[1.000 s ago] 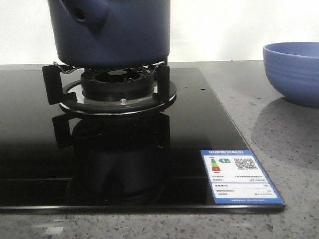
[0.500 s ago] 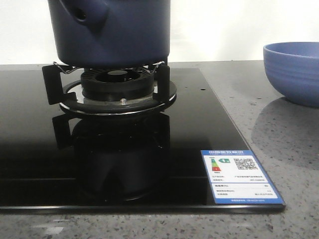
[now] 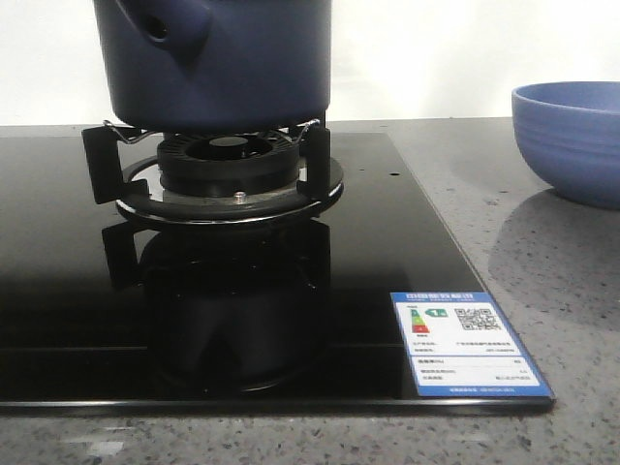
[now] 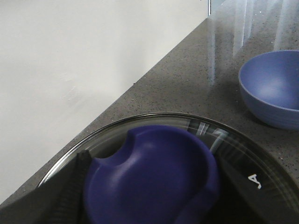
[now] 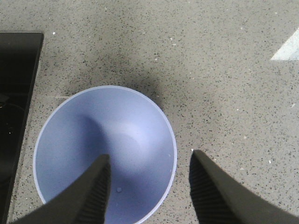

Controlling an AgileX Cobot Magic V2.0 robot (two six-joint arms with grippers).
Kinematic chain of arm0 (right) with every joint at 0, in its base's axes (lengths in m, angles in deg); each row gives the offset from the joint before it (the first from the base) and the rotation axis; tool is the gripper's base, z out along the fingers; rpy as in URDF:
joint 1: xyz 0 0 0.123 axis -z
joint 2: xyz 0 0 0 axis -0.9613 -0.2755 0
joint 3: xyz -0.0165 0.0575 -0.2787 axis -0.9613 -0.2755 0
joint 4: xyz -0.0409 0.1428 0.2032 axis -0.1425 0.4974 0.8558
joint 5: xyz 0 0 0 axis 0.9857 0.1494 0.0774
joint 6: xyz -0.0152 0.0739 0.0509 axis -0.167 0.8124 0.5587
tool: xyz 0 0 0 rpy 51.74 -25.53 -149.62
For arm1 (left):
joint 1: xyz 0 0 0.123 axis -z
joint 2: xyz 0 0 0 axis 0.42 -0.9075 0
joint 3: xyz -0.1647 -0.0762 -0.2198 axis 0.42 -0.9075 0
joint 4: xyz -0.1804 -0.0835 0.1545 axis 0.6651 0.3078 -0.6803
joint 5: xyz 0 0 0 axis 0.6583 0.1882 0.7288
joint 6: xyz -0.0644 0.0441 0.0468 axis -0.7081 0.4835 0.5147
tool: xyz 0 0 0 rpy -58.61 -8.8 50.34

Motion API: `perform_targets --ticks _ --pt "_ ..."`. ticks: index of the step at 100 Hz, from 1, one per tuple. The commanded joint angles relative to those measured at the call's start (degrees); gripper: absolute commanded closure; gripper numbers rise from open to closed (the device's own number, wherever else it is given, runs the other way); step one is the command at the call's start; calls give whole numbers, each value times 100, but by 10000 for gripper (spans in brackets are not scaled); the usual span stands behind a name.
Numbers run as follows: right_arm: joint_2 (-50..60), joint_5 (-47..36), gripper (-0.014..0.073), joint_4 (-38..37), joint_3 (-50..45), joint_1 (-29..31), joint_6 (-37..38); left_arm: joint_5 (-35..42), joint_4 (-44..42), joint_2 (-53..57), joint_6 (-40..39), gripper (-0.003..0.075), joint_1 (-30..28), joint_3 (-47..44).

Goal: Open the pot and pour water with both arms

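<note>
The dark navy pot [image 3: 218, 63] stands on the burner [image 3: 228, 160], its stubby handle [image 3: 170, 24] toward the front left. In the left wrist view its glass lid [image 4: 233, 144] is on, with a big blue knob [image 4: 149, 177] filling the space at my left gripper [image 4: 152, 191]. One ribbed finger [image 4: 72, 186] lies on each side of the knob. My right gripper [image 5: 149, 161] is open above the light blue bowl [image 5: 93, 140], straddling its rim. Any water in the pot is hidden. Neither gripper shows in the front view.
The black glass stove [image 3: 387, 242] carries a blue energy label [image 3: 470, 339] at its front right corner. The bowl [image 3: 572, 136] sits on the speckled grey counter [image 5: 224, 70] to the stove's right. A white wall runs behind.
The pot and the bowl have not moved. Only the dark reflection in the stove glass below the burner has shifted slightly.
</note>
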Motion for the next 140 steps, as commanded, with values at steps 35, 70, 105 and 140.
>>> perform_targets --ticks 35,70,105,140 --pt "182 -238 246 99 180 17 -29 -77 399 120 9 360 28 231" --pt "182 -215 246 99 180 17 -29 -97 398 359 -42 149 17 231" --pt "327 -260 250 597 180 17 -181 -102 388 1623 -852 158 -875 231" --pt "1158 -1821 650 2856 -504 5 -1014 -379 71 2502 -2513 739 -2132 123"
